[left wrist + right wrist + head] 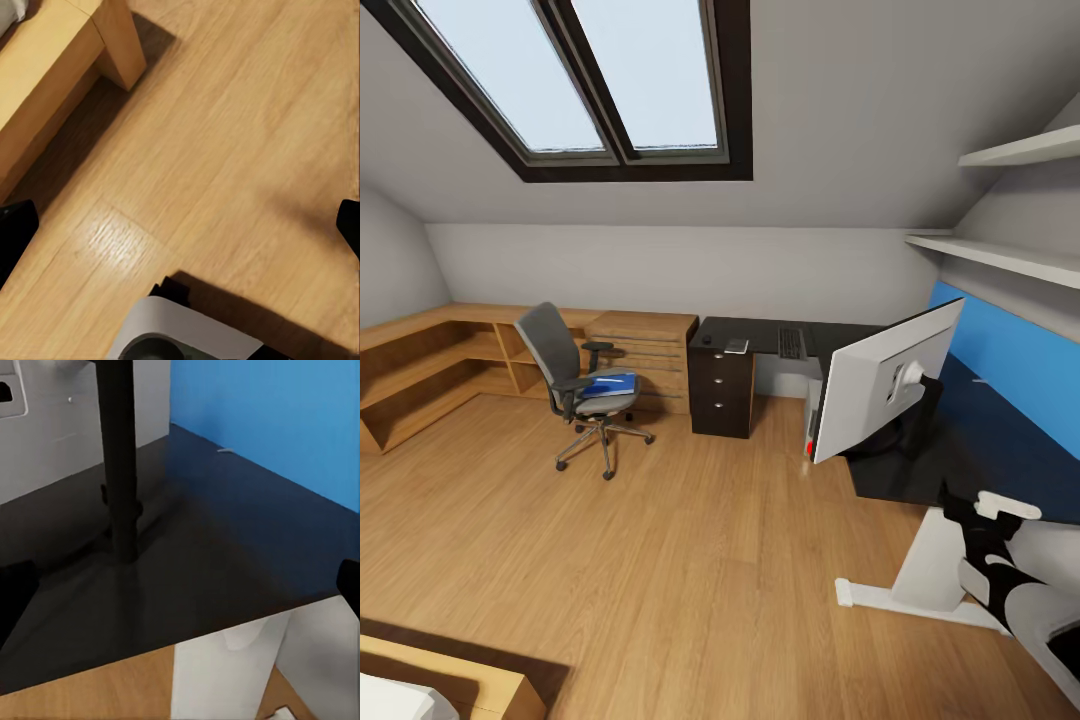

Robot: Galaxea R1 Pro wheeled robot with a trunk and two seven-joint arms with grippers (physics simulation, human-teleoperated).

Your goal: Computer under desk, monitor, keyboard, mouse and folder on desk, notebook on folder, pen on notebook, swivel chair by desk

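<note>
**Folder waiting on the chair, both grippers empty**

The folder (608, 384) is seen left of centre in the head view, lying flat on the seat of the chair (565, 375), which stands on the wood floor (690, 560) well apart from the desk (900, 470). A thin, light, fairly stiff sheet is to be expected; it is judged slippery on its face, so it is best pinched at an edge overhanging the seat.

The monitor (880, 385) stands on the desk at centre right, its white back to the camera. Further back on the desk, the keyboard (790, 343) lies just beside a small pale-edged book, probably the notebook (736, 346), with a dark speck, perhaps the mouse (707, 340), near it.

The right arm (1010, 575) is held low at lower right, beside the desk leg. In each wrist view the dark fingertips (15, 592) sit at opposite frame edges, so both sets of jaws are taken to be wide apart, nothing between them. The left gripper (180, 225) is pointed down at bare floor.
</note>
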